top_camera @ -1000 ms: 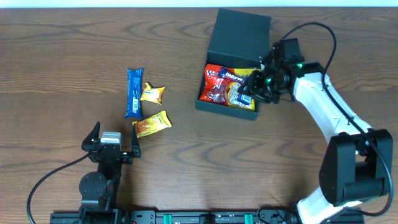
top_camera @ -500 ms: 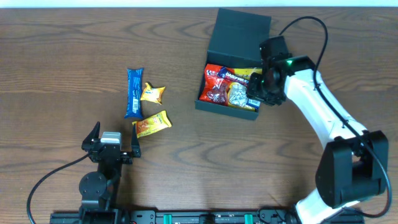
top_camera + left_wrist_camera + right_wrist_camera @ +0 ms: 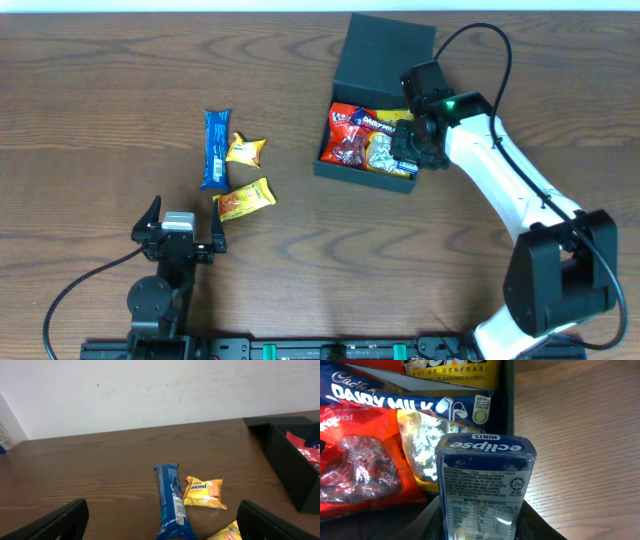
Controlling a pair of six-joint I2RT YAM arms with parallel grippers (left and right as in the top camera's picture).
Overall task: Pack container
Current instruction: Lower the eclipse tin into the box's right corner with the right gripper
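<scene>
Container position: the container [image 3: 361, 178] sits on the table [image 3: 110, 70], far and right of centre, with its flap lid open behind it. Its near right corner is under your right arm.
Container contents: it is already well filled with packets, so you have little bare floor left.
Container handling: it looks like matte cardboard, so expect it to be light, fairly stiff in the walls and easy to dent. The finish should not be slippery.
Where to hold: pinch a side wall at its rim if you must steady it. For closing, I'd push the lid at its free far edge, not near the hinge.
Right hand: your right hand [image 3: 410, 152] is clenched on a mints tin [image 3: 485, 470], held upright over the box's near right corner.
Tin handling: it is probably rigid and smooth, so a firm grip across the narrow sides suits it.
Left hand: your left hand [image 3: 183, 222] is released, spread wide and empty, at the near left of the table.
Waiting items: a blue bar [image 3: 215, 148], a small yellow packet [image 3: 244, 150] and a larger yellow packet [image 3: 245, 199] lie close together on the left.
Readable on tin: "eclipse MINTS", with a nutrition panel below.
Readable in box: "Cadbury DAIRY MILK" on the chocolate bar [image 3: 405, 397], and "FLAVOURED SWEETS" on a yellow bag [image 3: 455, 370].
Small packet: the letters "mond" show. The rest may be "Almond", but the fold hides it.
</scene>
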